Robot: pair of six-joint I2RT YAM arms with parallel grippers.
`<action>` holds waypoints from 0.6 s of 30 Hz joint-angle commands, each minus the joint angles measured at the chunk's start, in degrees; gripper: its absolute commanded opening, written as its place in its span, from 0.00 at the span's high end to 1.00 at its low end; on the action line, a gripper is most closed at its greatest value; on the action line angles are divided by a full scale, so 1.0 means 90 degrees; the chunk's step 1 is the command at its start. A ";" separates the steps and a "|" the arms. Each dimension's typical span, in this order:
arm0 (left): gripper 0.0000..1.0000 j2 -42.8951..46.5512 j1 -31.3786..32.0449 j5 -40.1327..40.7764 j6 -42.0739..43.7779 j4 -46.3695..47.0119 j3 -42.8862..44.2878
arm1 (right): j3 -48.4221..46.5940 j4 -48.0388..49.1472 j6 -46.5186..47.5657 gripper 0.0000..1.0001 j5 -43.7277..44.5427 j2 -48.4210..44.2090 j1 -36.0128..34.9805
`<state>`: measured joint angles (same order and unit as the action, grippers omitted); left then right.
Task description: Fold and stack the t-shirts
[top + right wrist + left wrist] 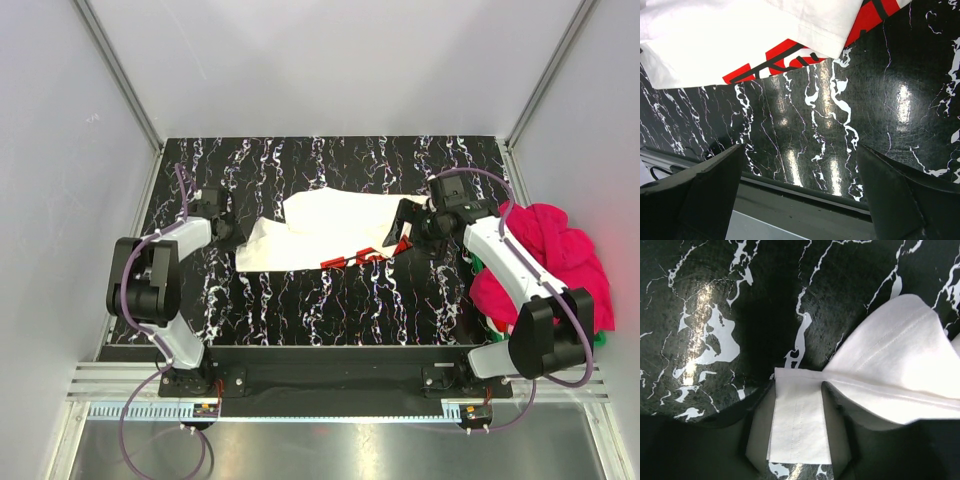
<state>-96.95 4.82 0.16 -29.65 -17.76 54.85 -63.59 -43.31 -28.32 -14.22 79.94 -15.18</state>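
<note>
Mid-table lies the crumpled white cotton red-print t-shirt (320, 225), its left hem between the jaws of the left gripper (226, 226), clamped or not I cannot tell, the right gripper (800, 165) gaping empty nearby; spreading seems in hand, next needing both edges pinched.

White t-shirt (740, 30) cut off at right wrist view's top edge; red print (785, 46) mostly under fold, illegible.

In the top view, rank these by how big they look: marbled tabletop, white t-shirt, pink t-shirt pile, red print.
1. black marbled tabletop, clearly largest.
2. pink t-shirt pile and white t-shirt: about alike; the pile is bunched and partly hidden, so I won't rank them.
3. red print, only a strip showing, smallest.
</note>
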 commanded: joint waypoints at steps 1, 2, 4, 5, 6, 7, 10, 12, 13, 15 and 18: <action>0.68 -0.0165 0.0002 -0.0155 0.0042 0.0313 -0.0021 | -0.0024 0.0056 0.0138 0.00 -0.0061 0.0082 0.0007; 0.75 -0.0185 0.0002 -0.0165 0.0052 0.0294 0.0009 | -0.0034 0.0066 0.0138 0.00 -0.0051 0.0092 0.0007; 1.00 -0.0156 0.0002 -0.0184 0.0062 0.0255 0.0087 | -0.0073 0.0056 0.0129 0.00 -0.0051 0.0112 0.0007; 1.00 -0.0030 0.0002 -0.0184 0.0072 0.0196 0.0136 | -0.0102 0.0047 0.0138 0.00 -0.0061 0.0112 0.0007; 1.00 0.0077 0.0002 -0.0184 0.0072 0.0061 0.0165 | -0.0150 0.0047 0.0138 0.00 -0.0061 0.0131 0.0007; 1.00 0.0214 0.0002 -0.0175 0.0101 -0.0009 0.0185 | -0.0180 0.0056 0.0148 0.00 -0.0080 0.0170 0.0007; 1.00 0.0994 0.0002 -0.0038 0.0179 -0.0574 0.0370 | -0.0297 0.0066 0.0206 0.00 -0.0110 0.0307 0.0007; 1.00 0.1678 0.0002 0.0294 0.0247 -0.1090 0.0526 | -0.0423 0.0076 0.0246 0.00 -0.0071 0.0385 0.0007; 1.00 0.1902 0.0002 0.0352 0.0334 -0.1258 0.0556 | -0.0473 0.0086 0.0275 0.00 -0.0051 0.0472 -0.0003; 1.00 0.2508 0.0002 0.0567 0.0452 -0.1707 0.0672 | -0.0677 0.0105 0.0275 0.00 -0.0032 0.0609 0.0007; 1.00 0.3211 -0.0008 0.0665 0.0715 -0.2186 0.0751 | -0.0980 0.0134 0.0275 0.01 -0.0119 0.0883 -0.0003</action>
<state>-73.54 4.93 2.33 -26.68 -31.29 59.09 -67.90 -43.20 -26.87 -14.28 86.48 -15.18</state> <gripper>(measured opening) 0.019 0.993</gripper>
